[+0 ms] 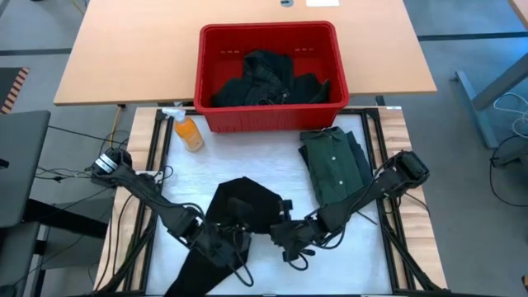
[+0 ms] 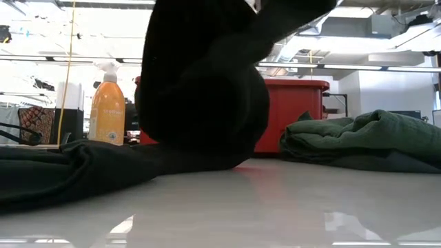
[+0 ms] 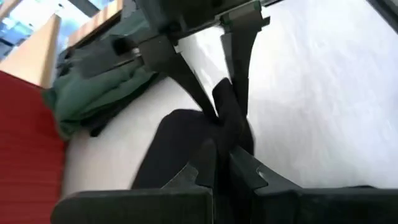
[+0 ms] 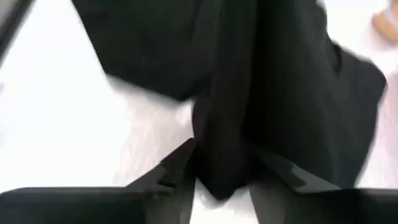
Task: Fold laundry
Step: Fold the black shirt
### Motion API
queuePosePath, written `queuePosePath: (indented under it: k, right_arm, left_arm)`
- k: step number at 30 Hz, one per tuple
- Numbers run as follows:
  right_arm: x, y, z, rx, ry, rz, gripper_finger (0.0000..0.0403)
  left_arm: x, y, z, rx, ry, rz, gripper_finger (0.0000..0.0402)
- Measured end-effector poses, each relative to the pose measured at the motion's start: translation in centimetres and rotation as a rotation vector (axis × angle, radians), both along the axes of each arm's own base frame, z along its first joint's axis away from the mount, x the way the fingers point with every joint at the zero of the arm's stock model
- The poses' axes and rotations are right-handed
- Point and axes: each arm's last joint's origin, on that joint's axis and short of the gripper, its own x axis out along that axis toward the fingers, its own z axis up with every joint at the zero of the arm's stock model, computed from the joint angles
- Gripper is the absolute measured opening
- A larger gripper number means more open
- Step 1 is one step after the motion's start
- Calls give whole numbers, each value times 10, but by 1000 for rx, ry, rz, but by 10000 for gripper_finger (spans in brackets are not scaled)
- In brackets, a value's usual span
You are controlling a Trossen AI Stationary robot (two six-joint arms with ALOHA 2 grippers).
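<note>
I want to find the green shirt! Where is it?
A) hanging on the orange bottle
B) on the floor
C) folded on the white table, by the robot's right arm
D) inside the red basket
C: the green shirt lies folded on the white table, in front of the red basket and beside the right arm.
</note>
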Motion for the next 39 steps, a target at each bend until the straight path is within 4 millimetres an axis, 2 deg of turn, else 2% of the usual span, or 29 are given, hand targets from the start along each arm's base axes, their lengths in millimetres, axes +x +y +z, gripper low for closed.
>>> queuePosePath:
  k: [5,10,13,16,19,21,25,32,39]
  right_arm:
    - [-8,-4,8,5,121,-93,189]
    - [-17,-12,12,-10,209,-235,196]
    - [-14,-13,14,26,176,-276,190]
    - [-7,-2,14,104,24,-285,182]
    - [-10,18,4,138,-117,-230,176]
    - [-18,29,-8,131,-150,-199,172]
    - [-37,36,-29,79,-149,-225,168]
    - [-45,13,-54,-158,-207,-351,166]
    - [-36,-25,-81,-210,-160,-396,167]
  left_arm:
    - [-11,-6,16,27,40,40,0]
    - [-24,-13,23,26,88,39,0]
    - [-27,-15,23,13,99,56,0]
    - [-27,-11,22,-5,106,91,0]
    - [-26,-7,20,4,119,108,0]
    - [-27,-5,19,25,132,114,0]
    - [-28,-4,18,43,147,112,0]
    - [-28,-4,18,58,142,116,0]
    - [-28,-4,18,48,138,124,0]
